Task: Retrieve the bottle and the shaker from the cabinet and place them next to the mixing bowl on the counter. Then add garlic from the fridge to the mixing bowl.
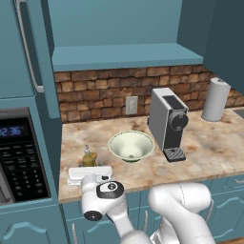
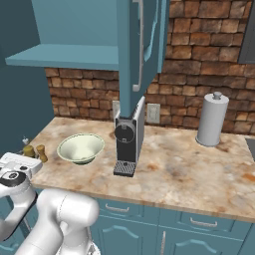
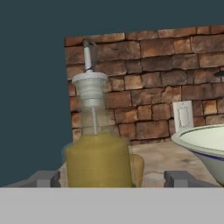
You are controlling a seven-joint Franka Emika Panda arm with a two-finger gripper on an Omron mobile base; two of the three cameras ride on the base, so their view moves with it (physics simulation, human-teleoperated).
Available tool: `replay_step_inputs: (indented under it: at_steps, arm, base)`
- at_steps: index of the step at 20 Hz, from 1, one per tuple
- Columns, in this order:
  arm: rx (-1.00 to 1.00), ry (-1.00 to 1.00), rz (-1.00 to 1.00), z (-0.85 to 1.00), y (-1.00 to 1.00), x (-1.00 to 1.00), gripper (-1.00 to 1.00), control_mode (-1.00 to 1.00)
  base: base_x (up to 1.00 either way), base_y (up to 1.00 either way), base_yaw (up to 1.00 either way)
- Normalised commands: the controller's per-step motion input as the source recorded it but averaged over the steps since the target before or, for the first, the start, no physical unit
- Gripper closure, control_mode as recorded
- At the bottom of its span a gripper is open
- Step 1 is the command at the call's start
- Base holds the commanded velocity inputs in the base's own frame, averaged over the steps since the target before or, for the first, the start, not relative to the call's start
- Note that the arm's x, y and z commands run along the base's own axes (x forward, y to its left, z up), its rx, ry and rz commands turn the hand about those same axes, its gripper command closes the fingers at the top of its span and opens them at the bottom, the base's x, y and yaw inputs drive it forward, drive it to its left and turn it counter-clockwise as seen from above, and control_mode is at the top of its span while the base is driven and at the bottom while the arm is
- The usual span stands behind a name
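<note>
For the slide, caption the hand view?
Open gripper straddles the bottle on the counter, mixing bowl to its right, brick wall behind.

Brick wall with outlet; microwave at left.

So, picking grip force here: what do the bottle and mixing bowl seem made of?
The bottle looks like clear glass: liquid and the pourer tube show through its neck. The mixing bowl seems glazed ceramic, smooth and pale, though plastic is possible.

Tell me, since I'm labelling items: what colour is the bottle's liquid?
Olive-yellow, under a clear neck and pale pourer; the bottle shows best in the hand view.
</note>
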Motion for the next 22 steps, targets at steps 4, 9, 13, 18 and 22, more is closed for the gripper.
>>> replay_step_inputs:
  at_steps: [4,9,13,18,22]
  arm:
    - [0.00,0.00,0.00,0.00,0.00,0.00,-1.00,-1.00]
    - [0.00,0.00,0.00,0.03,0.00,-0.03,-1.00,-1.00]
    - [0.00,0.00,0.00,0.28,0.00,-0.08,-1.00,-1.00]
    - [0.00,0.00,0.00,0.57,0.00,-0.05,-1.00,-1.00]
    - [0.00,0.02,0.00,0.72,0.00,-0.02,-1.00,-1.00]
  base:
    - [0.00,0.00,0.00]
    - [0.00,0.00,0.00]
    - [0.00,0.00,0.00]
    - [0.00,0.00,0.00]
    - [0.00,0.00,0.00]
